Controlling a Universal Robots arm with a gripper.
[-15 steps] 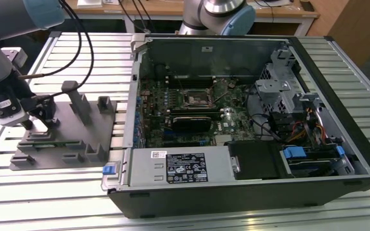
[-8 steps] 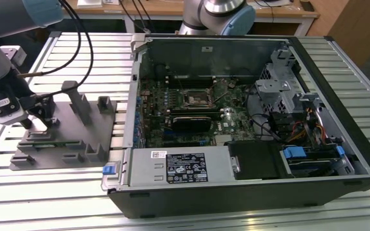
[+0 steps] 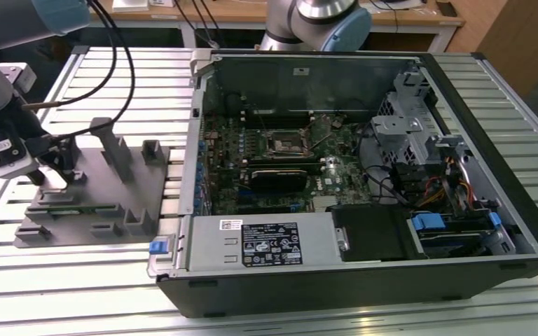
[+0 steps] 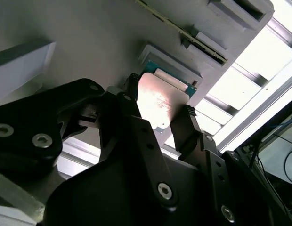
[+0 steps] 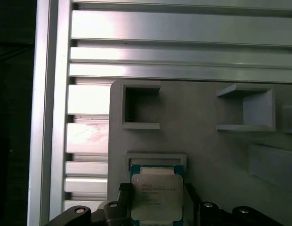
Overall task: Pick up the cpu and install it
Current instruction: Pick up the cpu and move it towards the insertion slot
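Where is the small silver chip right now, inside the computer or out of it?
Out. The cpu is at the grey fixture block, beside the computer case, with the gripper right at it.

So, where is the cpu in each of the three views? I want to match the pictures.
Exterior view: too small to tell apart; the gripper stands over its place, at the exterior view's left.
First wrist view: the cpu lies in a pocket of the grey fixture block.
Second wrist view: the cpu is the shiny plate past the black gripper.
Shared landmark: the grey fixture block, in all three views.
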